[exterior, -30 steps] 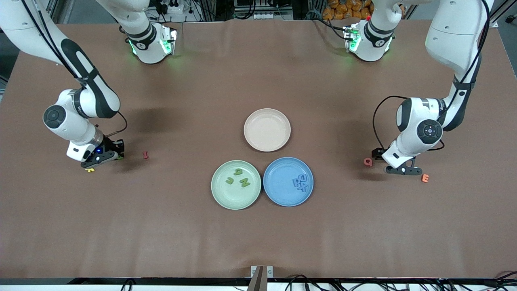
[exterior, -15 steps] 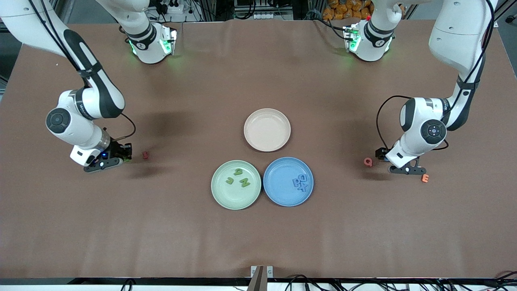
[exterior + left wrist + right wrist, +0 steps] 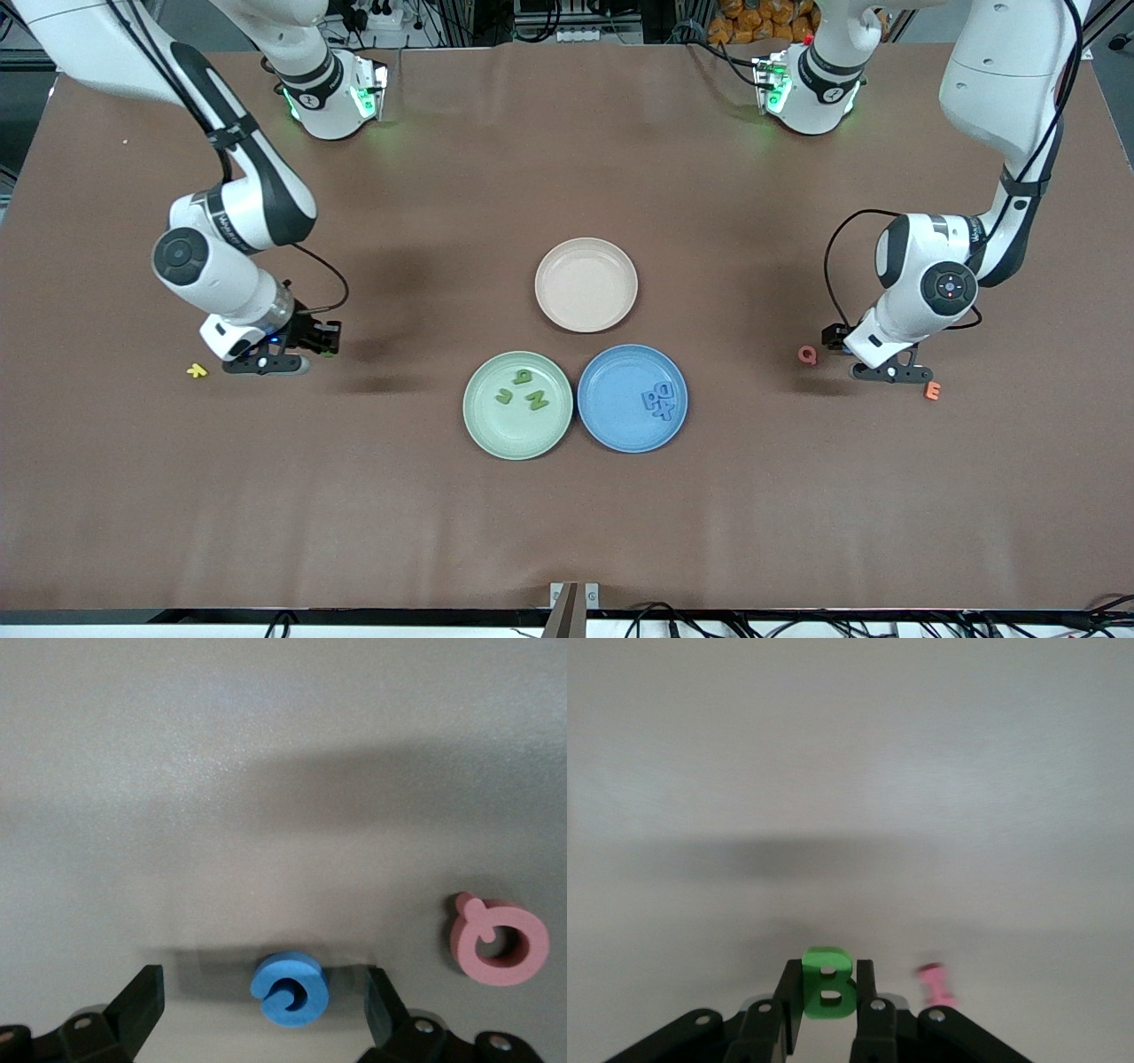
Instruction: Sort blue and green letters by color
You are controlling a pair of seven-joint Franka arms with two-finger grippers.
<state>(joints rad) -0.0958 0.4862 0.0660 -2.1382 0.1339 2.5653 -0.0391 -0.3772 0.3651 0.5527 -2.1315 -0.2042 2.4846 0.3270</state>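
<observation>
Front view: the right hand (image 3: 306, 354) hangs well above the brown surface (image 3: 567, 523) toward the right arm's end, with a yellow letter (image 3: 197, 370) lying on the surface close by. The left hand (image 3: 886, 368) sits low between the pink Q (image 3: 807, 354) and the orange E (image 3: 932, 390), toward the left arm's end. In the middle, three green letters (image 3: 523, 390) lie in the green plate (image 3: 483, 434), and blue letters (image 3: 663, 400) are bunched in the blue plate (image 3: 611, 425), which touches the green one. The pale pink plate (image 3: 586, 284) stands farther from the camera than both.

Left wrist view: the left hand (image 3: 266, 1005) is spread wide, its fingers (image 3: 133, 1005) apart on either side of a blue C (image 3: 290, 989) that lies flat on the surface, touching neither finger. The pink Q (image 3: 499, 942) lies just beside it (outside the fingers).

Right wrist view: the right hand (image 3: 828, 992) is clamped on a green B (image 3: 827, 983), held upright between the fingers (image 3: 788, 997) above the surface. A small dark-red letter (image 3: 937, 984) shows blurred on the surface below.
</observation>
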